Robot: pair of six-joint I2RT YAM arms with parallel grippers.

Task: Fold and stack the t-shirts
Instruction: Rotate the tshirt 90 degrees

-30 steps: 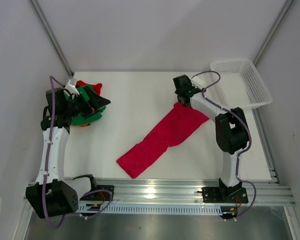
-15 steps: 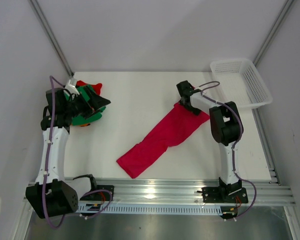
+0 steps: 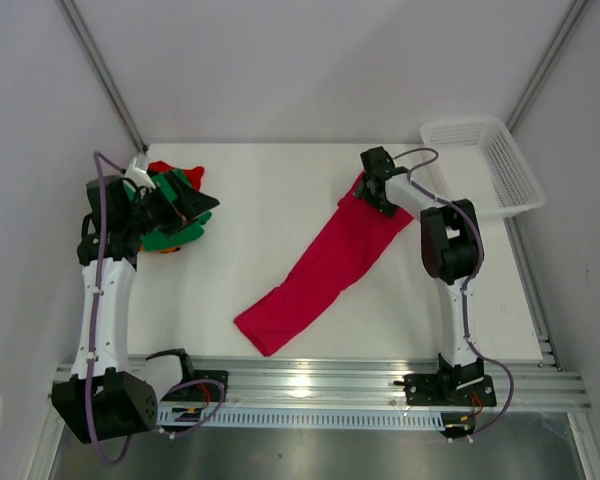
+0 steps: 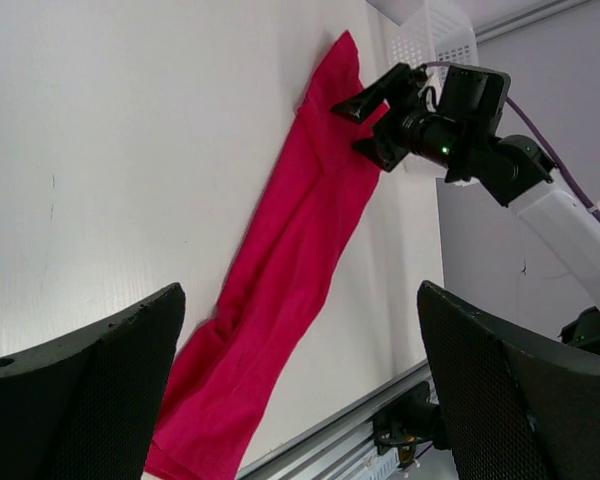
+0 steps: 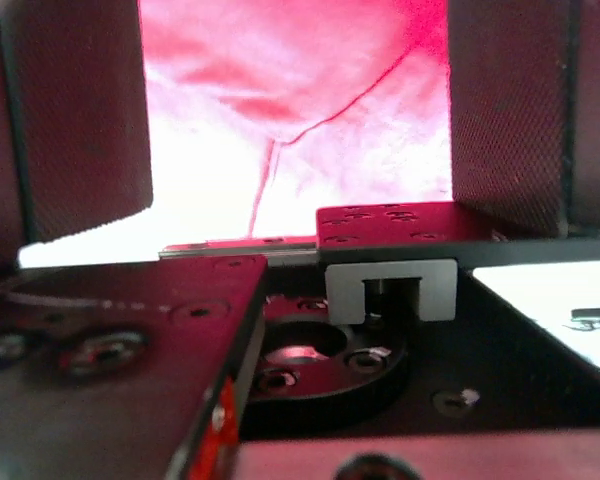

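The right hand (image 3: 368,192), jaws apart, is down on the top end of the crimson t-shirt (image 3: 320,270) lying diagonally on the worktop (image 3: 260,190) and already shifting it, so dragging it further to spread it looks next, while the open left hand (image 3: 195,205) hovers by the bundled t-shirts (image 3: 165,238) at upper left.

Holds left gripper (image 3: 192,205) well left of crimson t-shirt (image 3: 325,265), jaws spread to the full, wrist level. Reaches far forward with right gripper (image 3: 373,187), tipped down at t-shirt's far end, jaws wide apart.
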